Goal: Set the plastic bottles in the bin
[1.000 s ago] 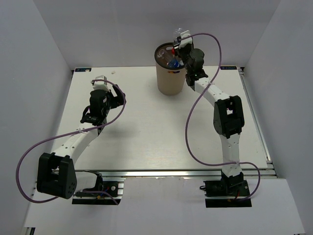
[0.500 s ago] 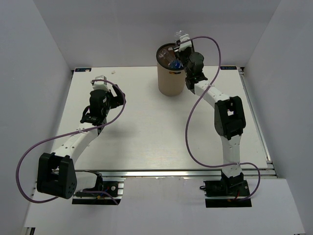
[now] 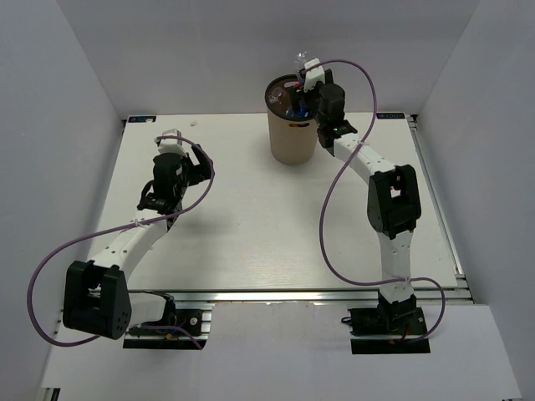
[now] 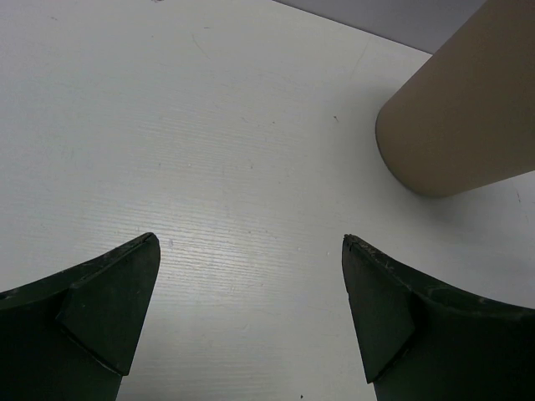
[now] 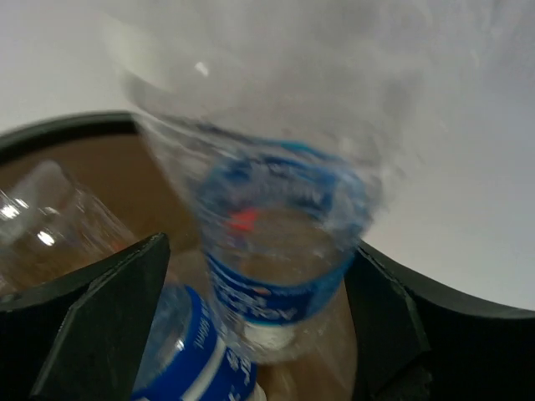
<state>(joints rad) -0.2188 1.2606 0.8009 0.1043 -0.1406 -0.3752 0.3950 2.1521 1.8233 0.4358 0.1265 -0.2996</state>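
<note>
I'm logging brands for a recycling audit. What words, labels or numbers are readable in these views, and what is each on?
No text here is legible.
Blue label on the blurred bottle above the bin: white lettering, too blurred to read.
Blue label on the second bottle inside the bin: white print, too blurred to read.
Corner stickers at the far edge of the table: too small to read.

Tan bin (image 3: 291,142), dark rim; clear bottle (image 5: 276,242), blue label.
</note>
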